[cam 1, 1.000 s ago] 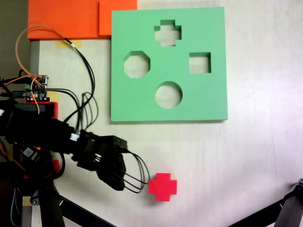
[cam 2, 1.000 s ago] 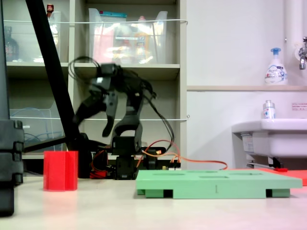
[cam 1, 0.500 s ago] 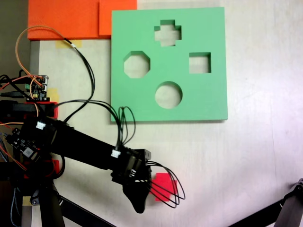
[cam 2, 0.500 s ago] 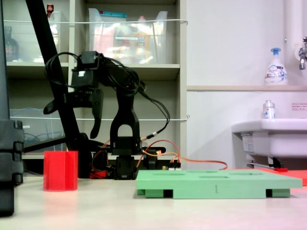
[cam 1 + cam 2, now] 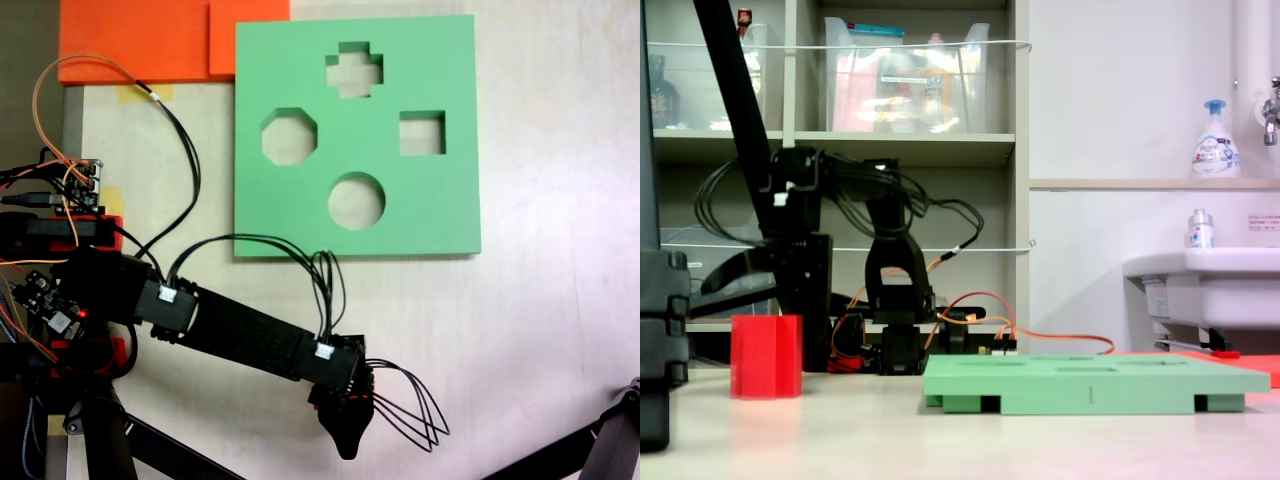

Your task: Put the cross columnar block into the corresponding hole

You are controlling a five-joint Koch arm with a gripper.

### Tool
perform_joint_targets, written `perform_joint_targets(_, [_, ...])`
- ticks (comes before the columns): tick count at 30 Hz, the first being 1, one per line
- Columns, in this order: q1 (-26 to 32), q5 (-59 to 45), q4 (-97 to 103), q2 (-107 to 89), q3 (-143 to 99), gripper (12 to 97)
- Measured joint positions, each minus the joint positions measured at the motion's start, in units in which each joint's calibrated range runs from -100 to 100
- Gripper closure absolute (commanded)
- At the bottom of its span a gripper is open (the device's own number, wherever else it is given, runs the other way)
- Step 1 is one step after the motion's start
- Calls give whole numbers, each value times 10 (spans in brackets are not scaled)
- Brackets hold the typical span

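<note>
The cross columnar block [image 5: 766,357], bright red, stands upright on the table at the left of a fixed view. My gripper [image 5: 760,300] hangs just above it and is open, one jaw splayed out to the left and the other hanging straight down at the block's right. Seen from above, the gripper [image 5: 345,432] covers the block almost completely. The green foam board [image 5: 290,220] lies further up the table, and the corresponding hole [image 5: 354,70], plus-shaped, is near its top edge. From the side the board [image 5: 1090,385] is a low slab to the right of the arm.
The board also has octagonal [image 5: 289,137], square [image 5: 422,133] and round [image 5: 356,200] cutouts. Orange foam sheets [image 5: 140,40] lie at the top left. Loose cables [image 5: 410,410] loop off the gripper. Black stand legs [image 5: 600,450] cross the bottom corners, and a black post [image 5: 655,330] stands beside the block.
The arm has reached out rightward and lowered. The gripper went from beside the block to directly over it, hiding it from above, with one jaw now just above the block's top and the other down beside it.
</note>
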Motion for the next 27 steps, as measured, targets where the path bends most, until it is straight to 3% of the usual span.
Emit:
perform_joint_targets(14, [-2,0,-2,52,-1,220])
perform_joint_targets(22, [-4,3,-1,47,-33,567])
perform_joint_targets(27, [-3,3,-4,41,-32,672])
